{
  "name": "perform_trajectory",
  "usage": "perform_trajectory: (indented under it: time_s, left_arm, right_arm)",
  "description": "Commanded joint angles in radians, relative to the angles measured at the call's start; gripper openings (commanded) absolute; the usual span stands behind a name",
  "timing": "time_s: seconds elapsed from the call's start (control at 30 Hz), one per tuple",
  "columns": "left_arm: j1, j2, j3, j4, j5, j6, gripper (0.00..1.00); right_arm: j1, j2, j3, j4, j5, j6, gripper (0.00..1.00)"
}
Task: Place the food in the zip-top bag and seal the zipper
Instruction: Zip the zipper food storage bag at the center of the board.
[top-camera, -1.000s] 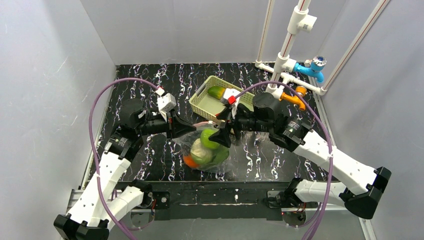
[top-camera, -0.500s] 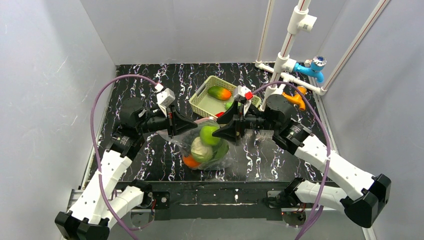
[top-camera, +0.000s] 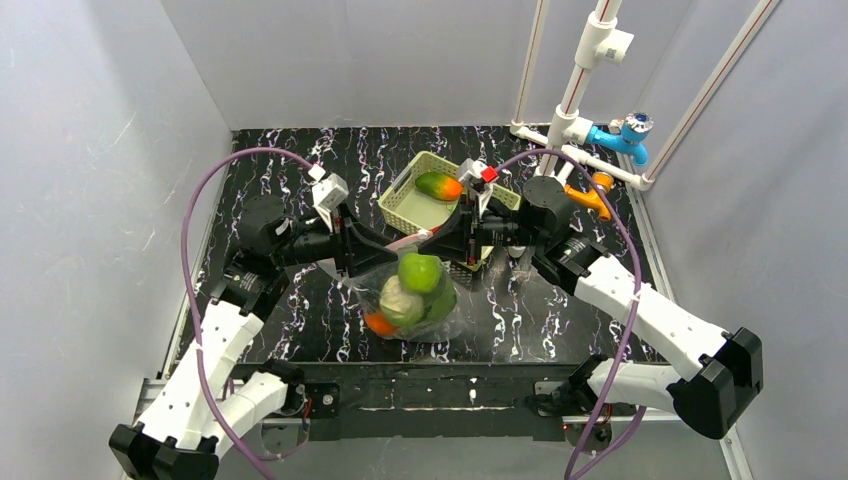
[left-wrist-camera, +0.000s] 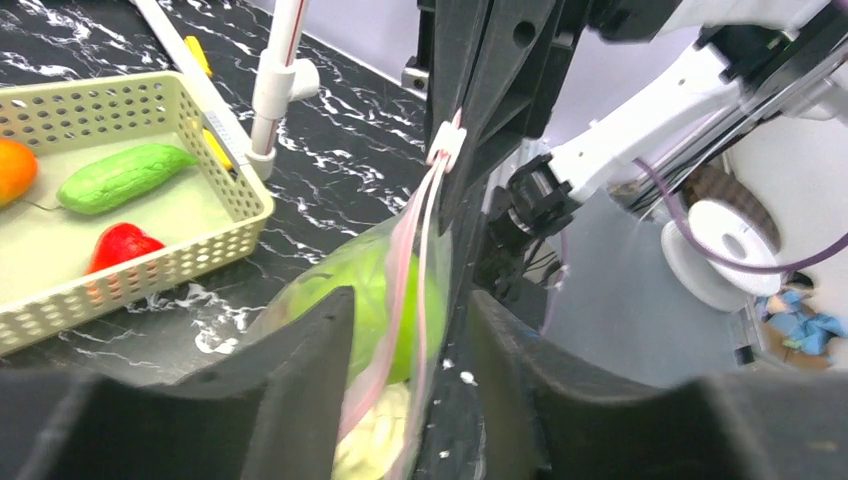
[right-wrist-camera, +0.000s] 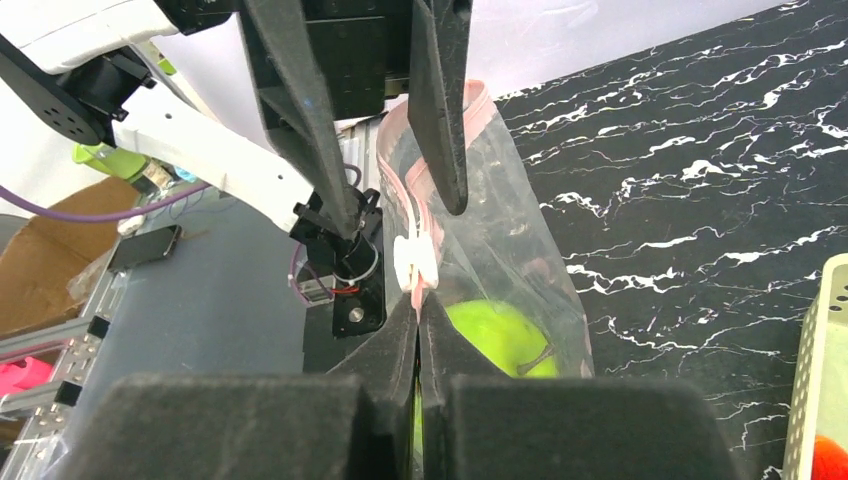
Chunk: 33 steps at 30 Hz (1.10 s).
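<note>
Your clear crinkly zip-top bag (top-camera: 412, 300) is held up mid-table between both grippers, with the green apple (top-camera: 420, 270), pale green cabbage (top-camera: 399, 297) and orange (top-camera: 378, 323) inside. Your right gripper (right-wrist-camera: 420, 300) is clamped tight on its thin pink zipper (right-wrist-camera: 427, 210), right at the white slider (right-wrist-camera: 412, 262). Your left gripper (left-wrist-camera: 410, 300) is partly open, its fingers either side of the strip and not closed on it. The mango (top-camera: 438, 186), cucumber (left-wrist-camera: 120, 177) and small red piece (left-wrist-camera: 122, 245) lie in the cream lattice basket (top-camera: 397, 197).

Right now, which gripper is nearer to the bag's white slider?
Right. The right gripper pinches the strip beside the slider; the left gripper stands open around the strip, farther along.
</note>
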Motion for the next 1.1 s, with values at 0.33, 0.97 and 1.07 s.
perform_trajectory:
  time_s: [0.33, 0.97, 1.07]
  left_arm:
    - [-0.185, 0.187, 0.288, -0.078, -0.004, 0.109, 0.7]
    - [-0.186, 0.226, 0.252, -0.083, 0.004, 0.118, 0.09]
    - [-0.186, 0.232, 0.279, -0.156, -0.023, 0.162, 0.0]
  right_arm:
    - [-0.011, 0.004, 0.05, 0.078, -0.074, 0.012, 0.01]
    - [-0.012, 0.003, 0.067, 0.045, -0.032, 0.024, 0.01]
    - [-0.012, 0.004, 0.075, 0.033, -0.012, 0.02, 0.01]
